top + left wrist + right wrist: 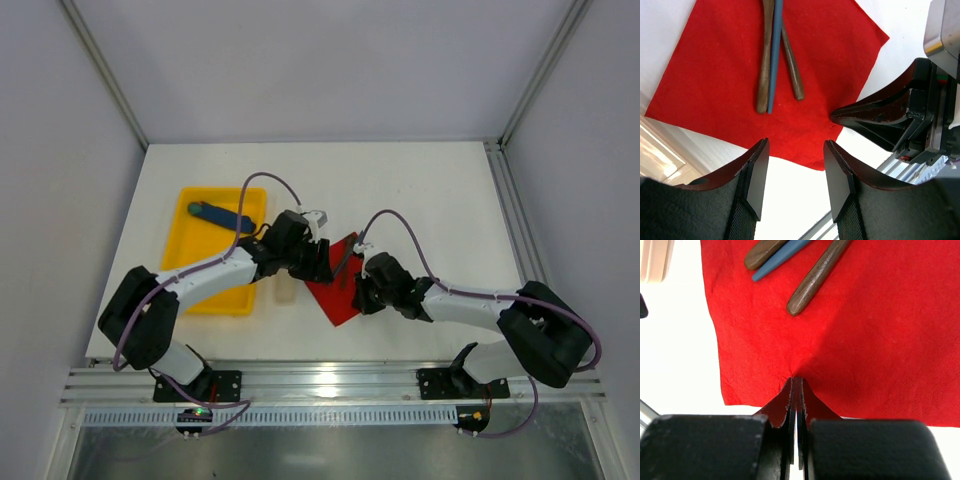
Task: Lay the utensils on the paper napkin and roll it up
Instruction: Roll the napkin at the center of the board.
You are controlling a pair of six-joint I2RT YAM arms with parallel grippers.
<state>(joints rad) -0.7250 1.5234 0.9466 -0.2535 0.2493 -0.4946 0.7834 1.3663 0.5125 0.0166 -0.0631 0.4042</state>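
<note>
The paper napkin (725, 80) lies flat as a red sheet between my two grippers, also visible from above (338, 302). On it rest the utensils: two slim brown wooden pieces (763, 70) (793, 75) with a thin blue piece (774, 60) between them. From the right wrist they show as brown handles (815, 279) (762, 254) near the top. My left gripper (796, 150) hangs open over the napkin's near edge, nothing between its fingers. My right gripper (797, 382) is shut, pinching the napkin's edge, and the paper puckers at its tip.
A yellow tray (215, 275) sits left of the napkin with a blue stick (222, 216) in it. A pale beige block (284, 292) lies between tray and napkin. The metal rail (330, 385) runs along the near table edge.
</note>
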